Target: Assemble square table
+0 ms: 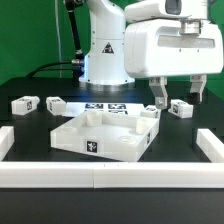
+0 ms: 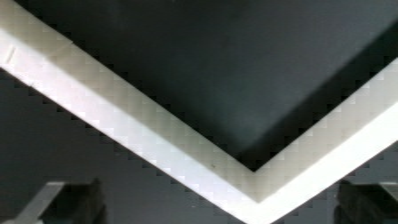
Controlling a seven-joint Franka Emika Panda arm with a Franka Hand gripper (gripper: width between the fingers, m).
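The square table top (image 1: 105, 132), a white tray with a raised rim and a tag on its front wall, lies in the middle of the black table. Four white tagged leg blocks lie behind it: two at the exterior view's left (image 1: 25, 104) (image 1: 55, 103) and two at the right (image 1: 181, 107). My gripper (image 1: 176, 98) hangs open and empty, high above the table beyond the top's right-back corner. In the wrist view the gripper (image 2: 214, 208) shows two dark fingertips (image 2: 63, 205) wide apart, with nothing between them. The top and the legs are out of the wrist view.
The marker board (image 1: 108, 106) lies behind the top, by the robot base (image 1: 105, 55). Long white border rails (image 1: 100, 176) run along the front and both sides. A white V-shaped corner (image 2: 196, 140), dark on both sides, fills the wrist view; it looks like a rail corner.
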